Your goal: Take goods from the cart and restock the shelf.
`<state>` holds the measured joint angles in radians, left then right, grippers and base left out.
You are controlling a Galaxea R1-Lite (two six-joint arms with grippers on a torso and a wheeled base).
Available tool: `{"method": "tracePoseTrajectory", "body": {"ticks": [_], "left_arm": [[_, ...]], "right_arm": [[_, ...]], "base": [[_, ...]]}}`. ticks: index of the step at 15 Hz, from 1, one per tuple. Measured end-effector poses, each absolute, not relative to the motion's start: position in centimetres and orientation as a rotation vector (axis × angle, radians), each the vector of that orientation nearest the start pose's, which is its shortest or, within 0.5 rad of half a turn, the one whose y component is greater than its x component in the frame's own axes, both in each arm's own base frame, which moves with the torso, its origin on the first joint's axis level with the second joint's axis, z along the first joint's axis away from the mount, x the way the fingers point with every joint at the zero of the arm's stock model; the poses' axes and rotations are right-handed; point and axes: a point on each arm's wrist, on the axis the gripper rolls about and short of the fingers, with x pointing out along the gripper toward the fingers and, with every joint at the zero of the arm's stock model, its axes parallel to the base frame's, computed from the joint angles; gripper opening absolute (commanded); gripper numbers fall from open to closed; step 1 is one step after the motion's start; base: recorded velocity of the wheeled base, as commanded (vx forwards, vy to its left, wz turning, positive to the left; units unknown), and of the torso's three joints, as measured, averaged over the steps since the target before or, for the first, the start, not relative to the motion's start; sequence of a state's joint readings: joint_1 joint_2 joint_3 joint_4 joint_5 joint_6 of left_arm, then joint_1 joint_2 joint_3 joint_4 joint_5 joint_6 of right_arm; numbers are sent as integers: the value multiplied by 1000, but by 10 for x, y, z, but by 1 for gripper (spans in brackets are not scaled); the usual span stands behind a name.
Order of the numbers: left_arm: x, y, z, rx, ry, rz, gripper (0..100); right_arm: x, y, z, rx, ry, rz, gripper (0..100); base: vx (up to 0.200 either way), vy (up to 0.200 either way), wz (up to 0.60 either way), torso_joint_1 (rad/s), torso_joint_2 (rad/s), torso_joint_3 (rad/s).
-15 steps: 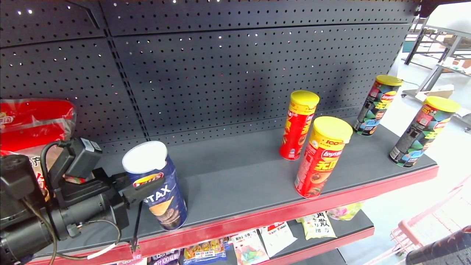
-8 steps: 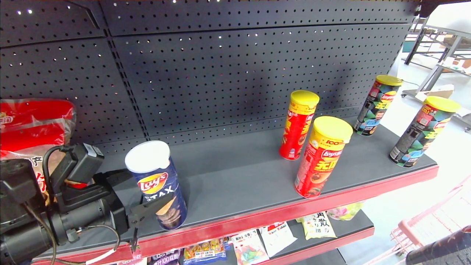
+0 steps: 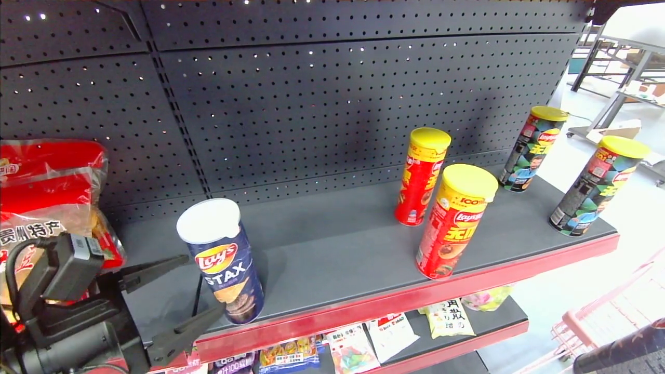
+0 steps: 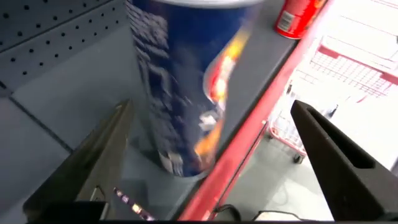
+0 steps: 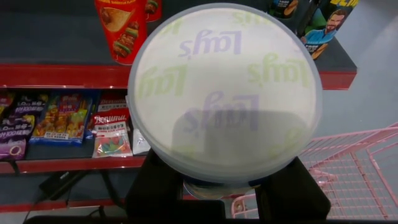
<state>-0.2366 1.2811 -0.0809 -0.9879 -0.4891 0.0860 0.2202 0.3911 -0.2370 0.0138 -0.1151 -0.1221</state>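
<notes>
Plainly, a sideways swing of our left fingers (image 3: 156,268) could knock the blue can (image 3: 223,259) off the shelf (image 3: 337,254), since it stands upright near the front edge. The fingers are spread wide, the can between their tips, seemingly untouched. Our right fingers (image 5: 292,194) pinch a second can (image 5: 224,93).

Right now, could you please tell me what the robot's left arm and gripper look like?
The left gripper is matte black, with two long jaws tapering to wedge points. A boxy black camera module bearing a white label sits on top, and a black cable loops beside it.
</notes>
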Motion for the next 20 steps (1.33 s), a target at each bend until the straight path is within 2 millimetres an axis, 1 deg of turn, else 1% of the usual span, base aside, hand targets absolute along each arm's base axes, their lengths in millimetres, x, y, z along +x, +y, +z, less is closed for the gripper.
{"method": "tracePoseTrajectory", "body": {"ticks": [3, 5, 6, 8, 9, 10, 11, 12, 13, 15, 20], "left_arm": [[120, -38, 130, 58, 205, -665, 100], [99, -30, 127, 60, 259, -593, 100], [89, -26, 126, 58, 307, -564, 100], [57, -16, 119, 46, 519, -493, 100], [43, -13, 124, 41, 554, -470, 100], [30, -11, 130, 35, 543, -458, 100], [18, -9, 136, 27, 482, -451, 100], [10, -9, 138, 17, 436, -447, 100], [4, -8, 140, 12, 387, -441, 100], [-1, -8, 145, 24, 299, -437, 100], [-5, -8, 146, 128, 239, -455, 100]], "right_arm": [[8, -1, 144, -161, 167, 84, 0], [11, -2, 146, -183, 176, 22, 0], [13, -2, 147, -186, 185, 19, 0], [17, -1, 148, -192, 211, 11, 0], [18, -1, 150, -197, 213, 11, 0], [19, -1, 151, -205, 224, 15, 0], [20, 0, 152, -209, 229, 24, 0], [21, 0, 152, -209, 234, 57, 0], [21, 1, 151, -217, 238, 94, 0], [22, 2, 151, -232, 243, 104, 0], [22, 2, 152, -237, 240, 107, 0]], "base": [[0, 0, 0, 0, 0, 0], [0, 0, 0, 0, 0, 0], [0, 0, 0, 0, 0, 0], [0, 0, 0, 0, 0, 0], [0, 0, 0, 0, 0, 0], [0, 0, 0, 0, 0, 0], [0, 0, 0, 0, 0, 0], [0, 0, 0, 0, 0, 0], [0, 0, 0, 0, 0, 0], [0, 0, 0, 0, 0, 0], [0, 0, 0, 0, 0, 0]]}}
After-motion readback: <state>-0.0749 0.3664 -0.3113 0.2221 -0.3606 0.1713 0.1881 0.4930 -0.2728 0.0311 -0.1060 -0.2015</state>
